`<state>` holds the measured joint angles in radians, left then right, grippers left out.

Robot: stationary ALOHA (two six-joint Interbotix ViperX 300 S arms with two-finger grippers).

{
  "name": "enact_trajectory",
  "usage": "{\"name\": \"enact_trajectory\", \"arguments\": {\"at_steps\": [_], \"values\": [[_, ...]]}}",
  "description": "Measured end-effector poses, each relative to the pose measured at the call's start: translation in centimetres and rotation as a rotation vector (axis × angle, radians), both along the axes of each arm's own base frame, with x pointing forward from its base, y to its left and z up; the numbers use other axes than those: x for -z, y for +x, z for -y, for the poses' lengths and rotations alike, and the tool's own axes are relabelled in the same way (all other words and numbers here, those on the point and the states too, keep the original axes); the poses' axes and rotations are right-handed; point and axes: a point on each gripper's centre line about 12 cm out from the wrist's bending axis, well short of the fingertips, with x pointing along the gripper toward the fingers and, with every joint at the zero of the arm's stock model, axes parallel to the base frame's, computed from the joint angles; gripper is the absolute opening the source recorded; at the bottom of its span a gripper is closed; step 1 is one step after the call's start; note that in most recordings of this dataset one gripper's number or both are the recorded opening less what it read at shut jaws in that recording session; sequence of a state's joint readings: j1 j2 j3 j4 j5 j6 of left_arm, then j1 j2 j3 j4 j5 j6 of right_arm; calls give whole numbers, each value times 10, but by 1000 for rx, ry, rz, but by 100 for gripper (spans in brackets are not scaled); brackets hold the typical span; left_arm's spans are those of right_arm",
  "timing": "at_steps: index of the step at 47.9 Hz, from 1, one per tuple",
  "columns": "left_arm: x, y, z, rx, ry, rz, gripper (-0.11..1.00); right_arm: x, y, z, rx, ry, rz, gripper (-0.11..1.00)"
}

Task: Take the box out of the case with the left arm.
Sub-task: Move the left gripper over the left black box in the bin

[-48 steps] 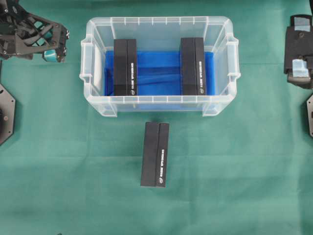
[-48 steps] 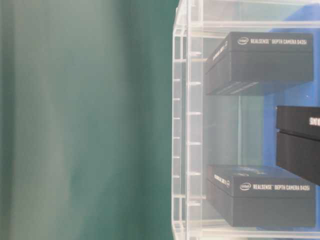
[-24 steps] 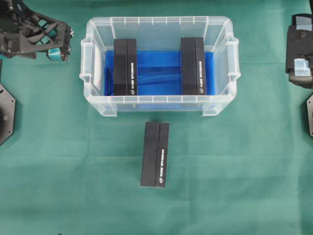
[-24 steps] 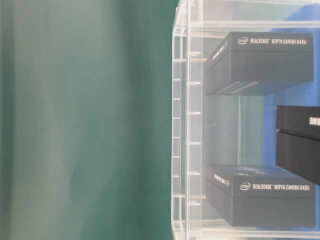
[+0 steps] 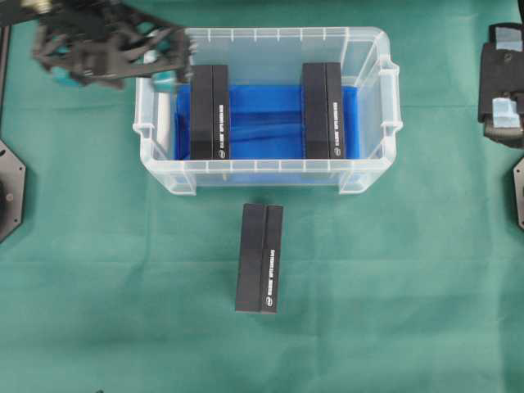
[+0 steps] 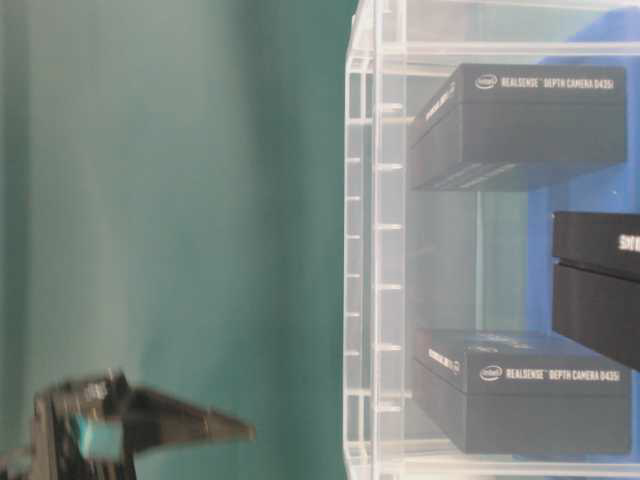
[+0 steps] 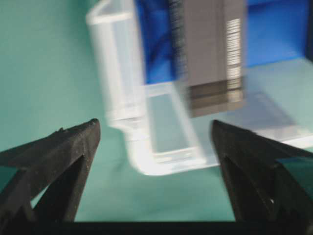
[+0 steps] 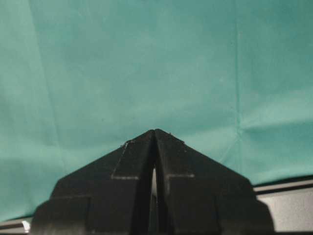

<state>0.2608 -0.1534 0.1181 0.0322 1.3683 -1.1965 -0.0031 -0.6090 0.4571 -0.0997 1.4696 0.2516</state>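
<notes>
The clear case (image 5: 155, 155) with a blue bottom stands at the back middle of the green cloth. Two black boxes lie in it, one at the left (image 5: 210, 112) and one at the right (image 5: 322, 110). A third black box (image 5: 259, 258) lies on the cloth in front of the case. My left gripper (image 5: 115, 78) hovers, blurred, over the case's back left corner, open and empty. In the left wrist view the left gripper (image 7: 154, 127) frames the case's corner (image 7: 146, 156), with the left box (image 7: 210, 54) beyond. My right gripper (image 8: 154, 132) is shut over bare cloth.
The right arm (image 5: 499, 82) rests at the far right edge, away from the case. Black base plates sit at the left (image 5: 10, 188) and right (image 5: 517, 192) edges. In the table-level view the left gripper (image 6: 130, 430) shows low, left of the case wall (image 6: 365, 250).
My left gripper has swung right from the far left to the case's back left corner, still open. The boxes, the case and the right arm have not moved.
</notes>
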Motion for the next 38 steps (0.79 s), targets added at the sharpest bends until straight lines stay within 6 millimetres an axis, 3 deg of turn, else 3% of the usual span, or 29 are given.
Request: {"name": "enact_trajectory", "arguments": {"at_steps": [10, 17, 38], "values": [[-3, 43, 2, 21, -3, -2, 98, 0, 0, 0, 0, -2, 0, 2], [-1, 62, 5, 25, -13, -28, 98, -1, 0, 0, 0, -2, 2, 2], [-1, 66, 7, 10, -22, -44, 98, -4, -7, 0, -1, 0, 24, 2]]}}
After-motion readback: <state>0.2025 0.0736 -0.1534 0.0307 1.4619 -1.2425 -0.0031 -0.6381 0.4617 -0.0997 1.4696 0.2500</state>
